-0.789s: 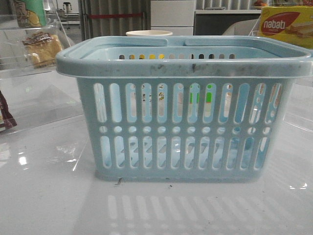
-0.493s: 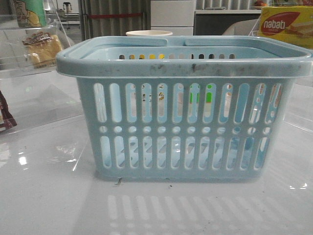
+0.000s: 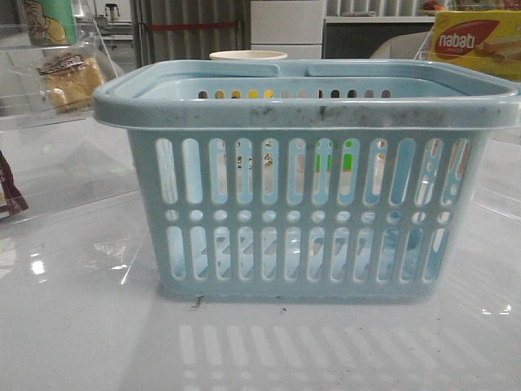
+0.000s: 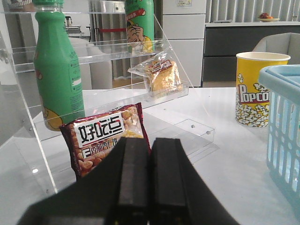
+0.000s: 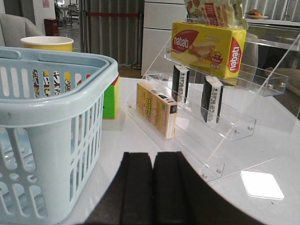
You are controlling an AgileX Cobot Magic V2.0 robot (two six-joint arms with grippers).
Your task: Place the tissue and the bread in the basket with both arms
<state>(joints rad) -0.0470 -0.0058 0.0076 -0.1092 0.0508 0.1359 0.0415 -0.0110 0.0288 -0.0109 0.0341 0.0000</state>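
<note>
Bright, even indoor light throughout; no hard shadows. In the front view, small white glints on the glossy table (image 3: 73, 326), plus a pale mirror of the basket (image 3: 305, 179) slots below its base. Soft shade hugging the basket foot. Clear shelves (image 3: 57, 106) at left hazy with sheen, dulling the bread (image 3: 72, 81) behind them.

From the left wrist, sharp on the bottle (image 4: 58, 70) and snack bag (image 4: 105, 136); left gripper (image 4: 150, 183) near-black, featureless, slightly soft.

From the right wrist, a blown-out white patch on the table (image 5: 261, 184); right gripper (image 5: 152, 187) a dark blur; background room mildly soft.
</note>
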